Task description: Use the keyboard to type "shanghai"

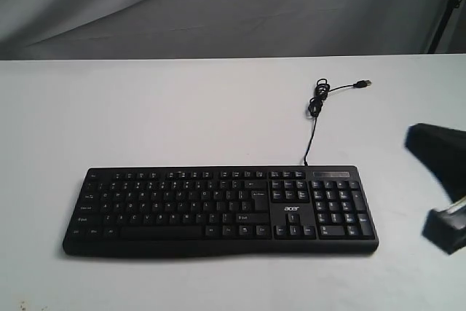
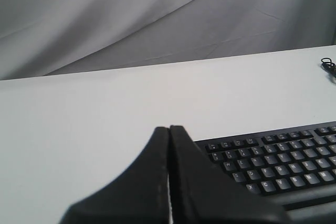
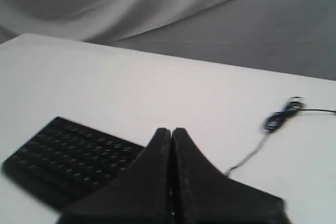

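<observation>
Pinched closed and empty, the left gripper [image 2: 169,129] and right gripper [image 3: 170,131] hover off the keyboard [image 1: 218,209], whose crowded keys invite double strikes.

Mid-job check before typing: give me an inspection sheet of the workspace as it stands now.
Surface: white flat table.
Job's things: wide black plastic keyboard, lying flat, keys up.
Clutter: nothing seen.
Grippers: left gripper shut, empty; right gripper shut, empty, off the number-pad end.
Cables: thin black cable leaves the keyboard's back edge, bundled partway; its USB plug lies loose on the table.
Surroundings: grey draped cloth backdrop.
</observation>
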Action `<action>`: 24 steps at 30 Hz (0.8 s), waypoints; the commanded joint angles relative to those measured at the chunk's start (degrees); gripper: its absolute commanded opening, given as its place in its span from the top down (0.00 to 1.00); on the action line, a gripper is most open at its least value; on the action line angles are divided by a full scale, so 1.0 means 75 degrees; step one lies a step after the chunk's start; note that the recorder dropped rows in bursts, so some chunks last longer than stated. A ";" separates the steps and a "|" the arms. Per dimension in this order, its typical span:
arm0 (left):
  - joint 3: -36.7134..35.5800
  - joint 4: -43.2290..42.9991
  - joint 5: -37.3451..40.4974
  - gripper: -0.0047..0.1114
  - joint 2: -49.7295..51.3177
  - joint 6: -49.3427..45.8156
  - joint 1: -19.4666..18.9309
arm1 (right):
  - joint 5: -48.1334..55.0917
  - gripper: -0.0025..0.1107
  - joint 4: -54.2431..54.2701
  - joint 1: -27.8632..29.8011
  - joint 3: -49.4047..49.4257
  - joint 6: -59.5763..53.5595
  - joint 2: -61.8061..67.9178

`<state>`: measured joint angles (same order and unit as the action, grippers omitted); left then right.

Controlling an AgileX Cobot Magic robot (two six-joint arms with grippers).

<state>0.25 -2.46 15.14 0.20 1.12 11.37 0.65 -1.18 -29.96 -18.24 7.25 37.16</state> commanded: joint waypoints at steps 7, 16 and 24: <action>-0.0033 -0.0006 -0.0037 0.96 -0.0026 0.0021 0.0031 | -0.0380 0.98 -0.0977 -0.3823 -0.2012 0.1616 0.4670; -0.0033 -0.0006 -0.0037 0.96 -0.0026 0.0021 0.0031 | 0.0576 0.98 -0.0977 -0.4216 -0.4564 0.1480 0.7875; -0.0033 -0.0006 -0.0037 0.96 -0.0026 0.0021 0.0031 | 0.2018 0.98 -0.1303 -0.4095 -0.7520 0.0654 0.9612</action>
<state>0.25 -2.46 15.14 0.20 1.12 11.37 13.46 -8.59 -61.42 -68.24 14.21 106.27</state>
